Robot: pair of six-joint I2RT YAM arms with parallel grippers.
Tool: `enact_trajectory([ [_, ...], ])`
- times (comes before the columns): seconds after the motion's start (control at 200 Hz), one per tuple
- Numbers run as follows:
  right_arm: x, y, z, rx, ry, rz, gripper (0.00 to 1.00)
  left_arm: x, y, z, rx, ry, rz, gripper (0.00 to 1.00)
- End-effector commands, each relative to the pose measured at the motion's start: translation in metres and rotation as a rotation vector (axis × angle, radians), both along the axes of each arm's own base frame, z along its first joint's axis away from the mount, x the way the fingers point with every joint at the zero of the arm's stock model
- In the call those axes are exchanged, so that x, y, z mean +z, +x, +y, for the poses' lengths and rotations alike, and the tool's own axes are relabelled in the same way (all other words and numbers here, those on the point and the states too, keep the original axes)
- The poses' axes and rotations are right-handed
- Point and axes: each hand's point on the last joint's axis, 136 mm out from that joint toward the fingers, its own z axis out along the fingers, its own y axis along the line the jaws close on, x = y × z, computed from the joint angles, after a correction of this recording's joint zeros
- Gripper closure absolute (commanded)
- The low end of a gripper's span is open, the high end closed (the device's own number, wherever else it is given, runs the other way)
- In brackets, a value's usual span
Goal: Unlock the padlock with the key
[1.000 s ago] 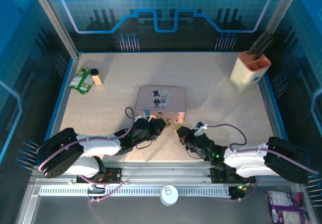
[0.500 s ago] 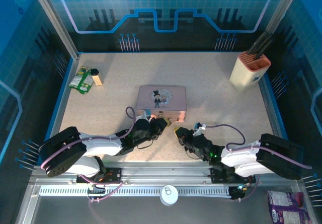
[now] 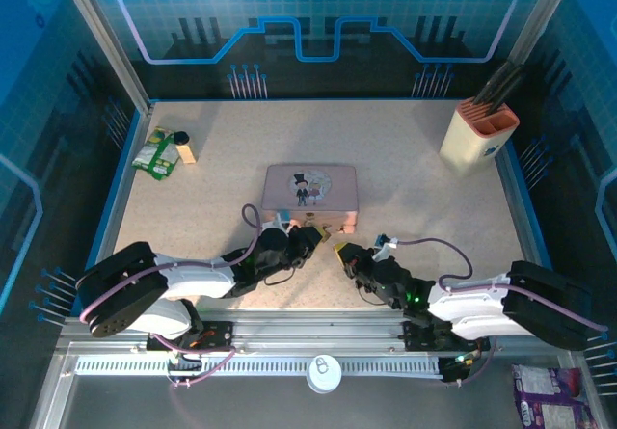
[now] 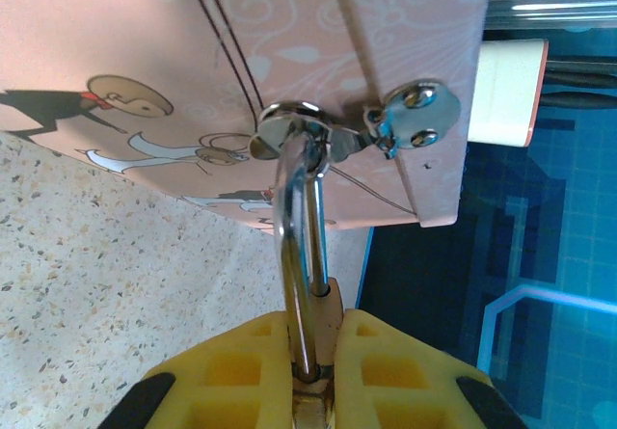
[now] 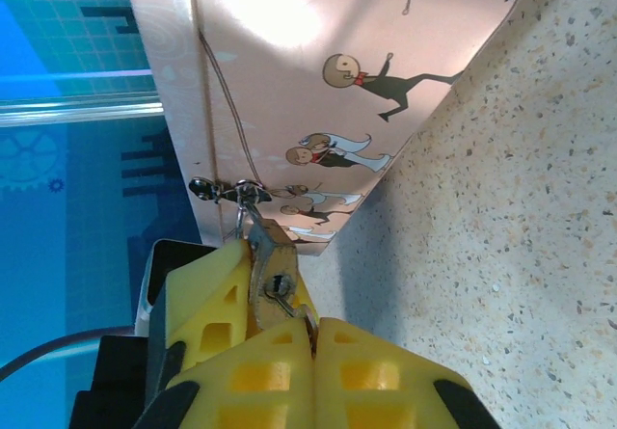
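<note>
The small brass padlock [image 5: 271,260] hangs by its silvery shackle [image 4: 294,255] from the hasp ring [image 4: 289,125] on the front of the pink tin [image 3: 308,190]. My left gripper [image 4: 316,376] is shut on the padlock's body [image 4: 339,304], and its yellow fingers [image 5: 207,289] press both sides. The thin dark key [image 5: 289,299] has its tip just outside the keyhole on the underside of the padlock. My right gripper [image 5: 313,347] is shut on the key's head. From above, both grippers [image 3: 307,239] [image 3: 344,252] meet at the tin's near edge, covering the padlock.
A beige holder with dark utensils [image 3: 479,132] stands at the back right. A green packet and a small block [image 3: 162,151] lie at the back left. A white round cap [image 3: 324,373] sits on the front rail. Blue walls [image 3: 116,198] border the speckled table.
Both grippers keep their holds at the tin's front. The right forearm has shifted slightly; the tin and padlock look unmoved.
</note>
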Motion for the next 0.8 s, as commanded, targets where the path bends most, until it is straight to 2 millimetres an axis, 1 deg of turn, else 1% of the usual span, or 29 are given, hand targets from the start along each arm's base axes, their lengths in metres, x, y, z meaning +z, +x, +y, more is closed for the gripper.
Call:
enact_trajectory([
  [0.0,-0.0025,-0.0003,-0.0067,-0.031,-0.02,-0.003,1.0,0.0316,0.005,-0.0085,0.004,-0.092,-0.093,1.0],
  [0.26,-0.0028,-0.0002,-0.0063,-0.031,-0.02,-0.003,1.0,0.0355,0.0042,-0.0124,-0.003,-0.103,-0.105,1.0],
  [0.5,-0.0037,0.0,-0.0052,-0.031,-0.019,0.0,1.0,0.0346,0.0045,-0.0113,0.001,-0.102,-0.104,1.0],
  [0.795,-0.0056,0.0004,-0.0064,-0.039,-0.013,0.006,1.0,0.0391,0.0045,-0.0111,0.001,-0.11,-0.114,1.0],
])
